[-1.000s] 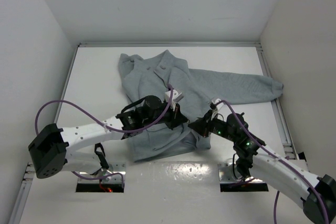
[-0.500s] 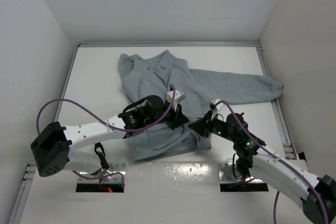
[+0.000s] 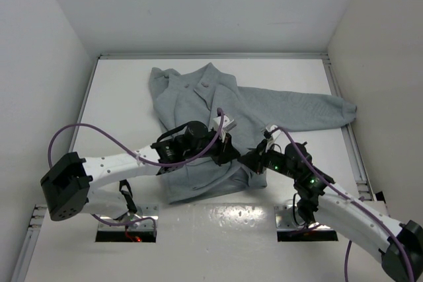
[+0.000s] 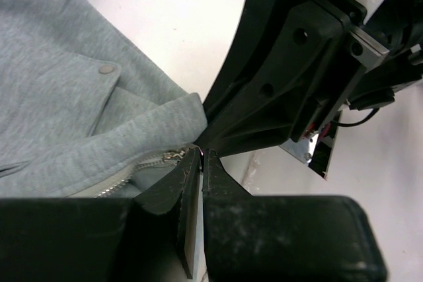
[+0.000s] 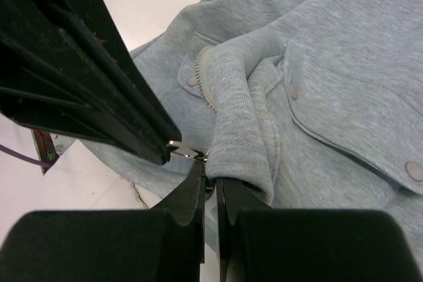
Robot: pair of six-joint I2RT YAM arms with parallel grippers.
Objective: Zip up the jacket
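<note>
The light grey jacket (image 3: 218,104) lies spread on the white table, collar toward the back. Both grippers meet at its near hem. My right gripper (image 5: 213,175) is shut on the ribbed hem edge (image 5: 238,130) beside the zipper teeth. A small metal zipper pull (image 5: 187,152) bridges from that hem to the tips of my left gripper's black fingers (image 5: 79,77). In the left wrist view my left gripper (image 4: 200,154) shows only a thin slit between its jaws, right by the slider (image 4: 173,156). Whether the pull is pinched there is hidden.
One sleeve (image 3: 317,111) stretches toward the right wall. White walls enclose the table on three sides. Purple cables loop over both arms. Two mounting cutouts (image 3: 125,229) sit at the near edge by the arm bases.
My left arm has edged slightly to the right and nearer, closer to the right gripper. The right arm and the jacket have not visibly moved.
</note>
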